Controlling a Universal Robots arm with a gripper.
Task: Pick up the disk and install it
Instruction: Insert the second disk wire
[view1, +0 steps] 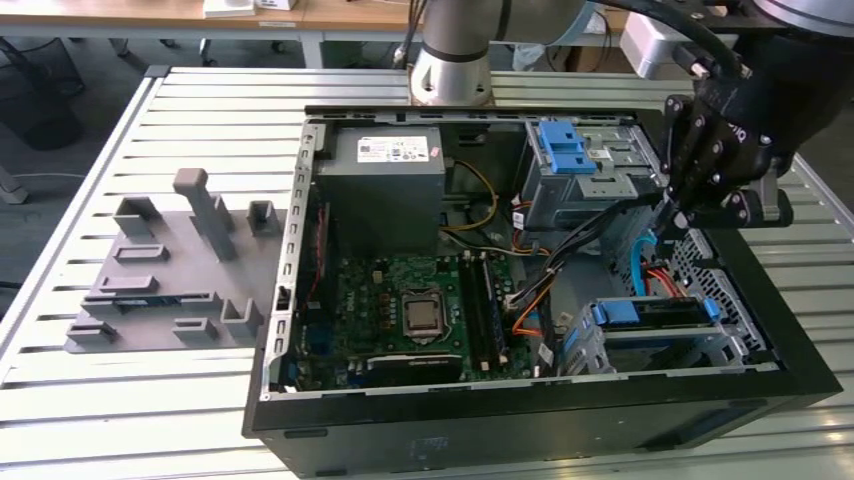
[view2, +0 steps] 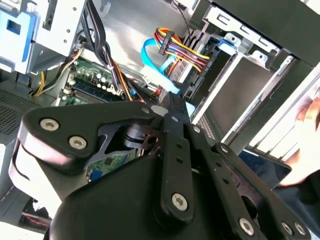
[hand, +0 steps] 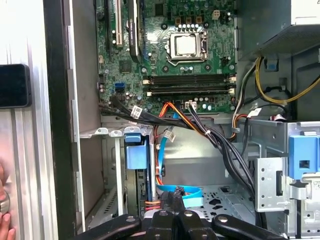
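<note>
Closed up tight, the gripper (view1: 671, 215) hangs inside the open computer case (view1: 534, 388), toward the exterior view's right. Its black fingers (view2: 172, 112) sit pressed together in the second wrist view, and I can see nothing held between them. In the first wrist view the gripper tip (hand: 176, 202) sits right at a flat blue cable (hand: 190, 192), so close that I cannot tell whether they touch. The same blue cable (view1: 650, 265) curves down just beneath the gripper in the exterior view.

The disk (view1: 650, 313) is not in the gripper's hold. It sits in the metal bay at the case's corner on the exterior view's right, nearest the camera, and its blue frame shows along the edges. Its long axis runs across the exterior view from left to right, with a blue tab end pointing toward the motherboard (view1: 400, 300). Whether it lies flat or stands on edge I cannot make out.

Further back stands a drive cage with a blue latch (view1: 574, 150). Outside the case, a grey fixture (view1: 160, 270) rests on the slatted table (view1: 80, 400). A person's fingers (hand: 4, 222) show beside the case wall in the first wrist view.
</note>
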